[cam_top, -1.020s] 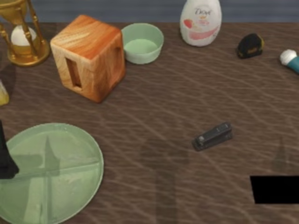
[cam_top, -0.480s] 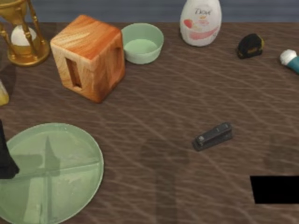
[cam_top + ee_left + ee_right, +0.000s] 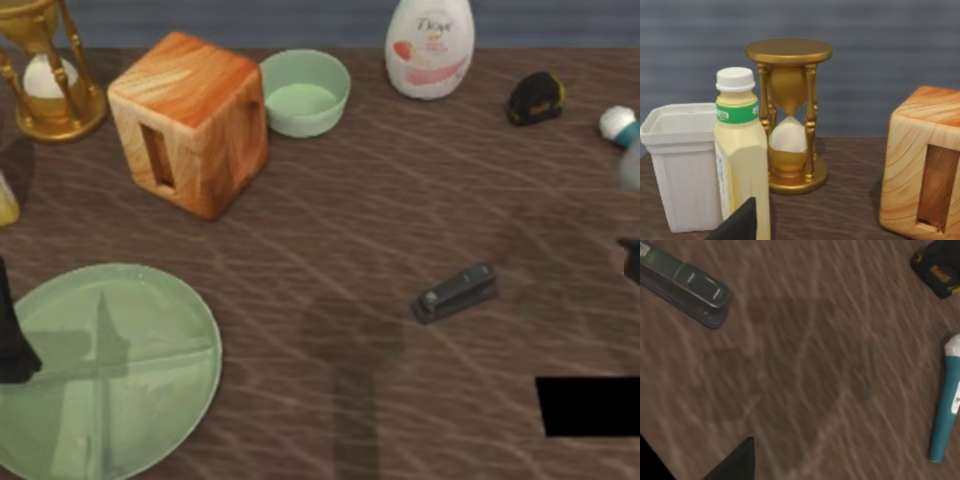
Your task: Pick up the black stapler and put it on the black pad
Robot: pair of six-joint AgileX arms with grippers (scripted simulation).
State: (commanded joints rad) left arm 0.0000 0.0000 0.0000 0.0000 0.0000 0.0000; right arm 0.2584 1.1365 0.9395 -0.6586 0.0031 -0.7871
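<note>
Fingers of either arm can't be judged; black stapler (image 3: 456, 292) lies on brown wood-grain table (image 3: 400, 200).

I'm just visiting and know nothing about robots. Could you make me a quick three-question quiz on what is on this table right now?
1. True or false: the black stapler lies on the black pad.
2. What sits nearest the wooden cube? A) green bowl B) tape measure C) lotion bottle
3. Fill in: the left gripper hangs over the green ____.

Key: 1 false, it lies on the table; 2 A; 3 plate.
</note>
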